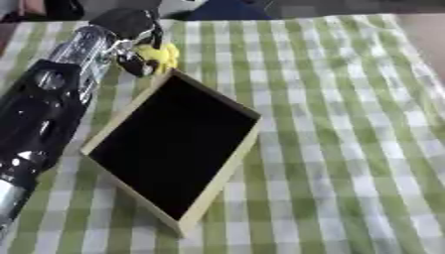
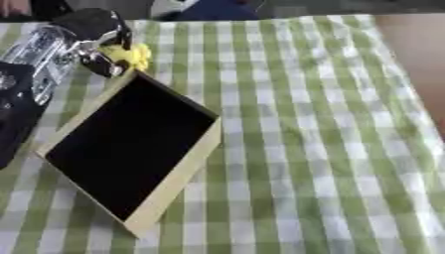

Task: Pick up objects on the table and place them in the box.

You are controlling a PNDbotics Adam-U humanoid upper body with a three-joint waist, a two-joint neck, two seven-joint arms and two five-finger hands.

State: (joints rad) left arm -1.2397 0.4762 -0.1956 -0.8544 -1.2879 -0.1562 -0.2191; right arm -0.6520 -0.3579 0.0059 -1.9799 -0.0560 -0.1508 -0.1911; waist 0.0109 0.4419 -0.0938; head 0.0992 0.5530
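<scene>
— How far along was it?
— The left hand (image 1: pixel 130 37) was curled round a yellow object (image 1: pixel 162 54) just beyond the box's (image 1: pixel 228 166) far corner. The box looked empty; the right hand was out of sight.
— So placing remained.

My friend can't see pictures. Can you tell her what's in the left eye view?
A robot's left hand curls around a small yellow thing just past the far corner of a black-lined tan box. Everything sits on a green-and-white checked tablecloth.
</scene>
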